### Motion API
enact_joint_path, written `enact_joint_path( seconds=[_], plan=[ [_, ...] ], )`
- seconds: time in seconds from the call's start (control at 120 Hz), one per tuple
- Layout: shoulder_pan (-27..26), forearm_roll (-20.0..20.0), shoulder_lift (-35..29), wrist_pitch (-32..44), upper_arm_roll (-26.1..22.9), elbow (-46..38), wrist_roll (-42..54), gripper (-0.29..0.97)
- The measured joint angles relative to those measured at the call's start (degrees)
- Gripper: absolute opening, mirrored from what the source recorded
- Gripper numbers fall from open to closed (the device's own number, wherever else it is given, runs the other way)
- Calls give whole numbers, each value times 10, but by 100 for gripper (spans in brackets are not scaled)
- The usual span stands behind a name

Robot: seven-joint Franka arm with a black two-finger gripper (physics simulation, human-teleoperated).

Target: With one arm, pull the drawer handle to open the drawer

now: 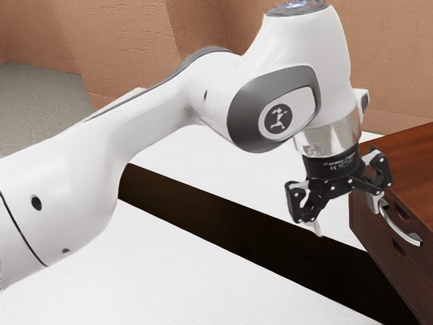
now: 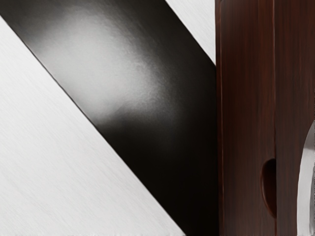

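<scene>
Terracotta walls [image 1: 101,34] and a grey floor [image 1: 34,95] back a white table [image 1: 169,271] crossed by a wide black band [image 1: 223,217]. Above the table, close to the cabinet, hangs the black two-finger gripper [image 1: 346,206], released, with its fingers splayed wide and nothing between them. One fingertip points down at the table. The other stands just beside the upper end of the silver drawer handle [image 1: 400,225]; whether it touches cannot be told.

Small white print on the gripper's black collar seems to include a CE mark, and the rest is too small to read. Higher up, a grey cap bears a round white emblem [image 1: 277,119] of a stylised figure.

The Franka arm [image 1: 135,149] enters from the exterior view's left, rises to a bend and drops steeply to the hand. The handle sits on the upper drawer front [image 1: 372,227] of a dark reddish wooden cabinet [image 1: 406,145] at the exterior view's right. In the wrist view the cabinet's face [image 2: 246,123] shows a sliver of handle [image 2: 308,187] to the right of a dark oval recess [image 2: 268,187].
</scene>
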Motion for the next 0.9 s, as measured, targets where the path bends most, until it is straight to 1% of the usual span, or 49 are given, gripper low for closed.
enact_joint_path(
  seconds=[0.3, 0.392, 0.558, 0.783, 0.9],
  plan=[
    [-5, 0, 10, 33, -3, -3, -39, 68],
    [-6, 0, 0, 47, -3, -26, -47, 68],
    [-5, 0, -36, 90, -4, -86, -59, 68],
    [-6, 2, -39, 159, -19, -111, -70, 68],
    [-6, 4, -39, 185, -19, -121, -74, 62]
  ],
)
